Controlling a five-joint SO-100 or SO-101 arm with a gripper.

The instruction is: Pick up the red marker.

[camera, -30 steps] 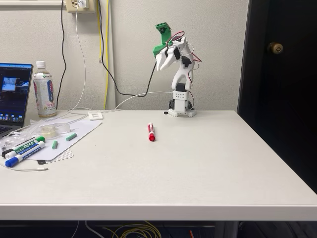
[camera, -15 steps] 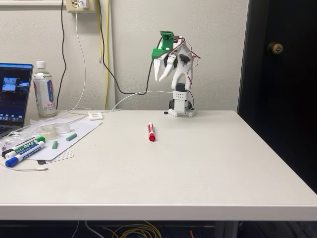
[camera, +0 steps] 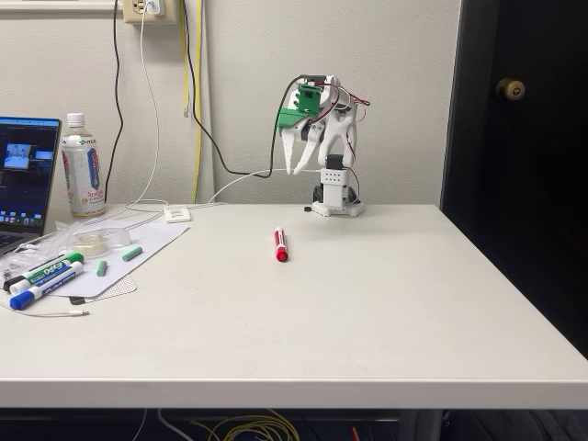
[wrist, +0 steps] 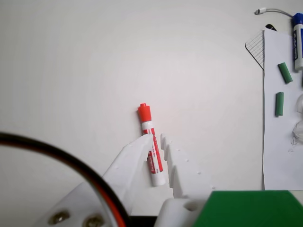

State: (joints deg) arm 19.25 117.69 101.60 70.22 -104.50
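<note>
red marker (wrist: 151,146): red cap, white barrel, flat on table (camera: 367,303) | end effector (camera: 299,168): narrowly parted, empty, raised

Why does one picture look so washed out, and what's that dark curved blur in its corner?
In the wrist view the table is overexposed to a pale glare, though the red marker stays sharp; the dark arc is a cable too close to the lens to focus. The fixed view is evenly lit, with soft shadows.

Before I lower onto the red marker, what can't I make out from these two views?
- Red marker: in the wrist view the hand covers part of its barrel and near end.
- Label print: too small in the fixed view.
- Blue-capped marker: cut by the wrist view's right edge.
</note>
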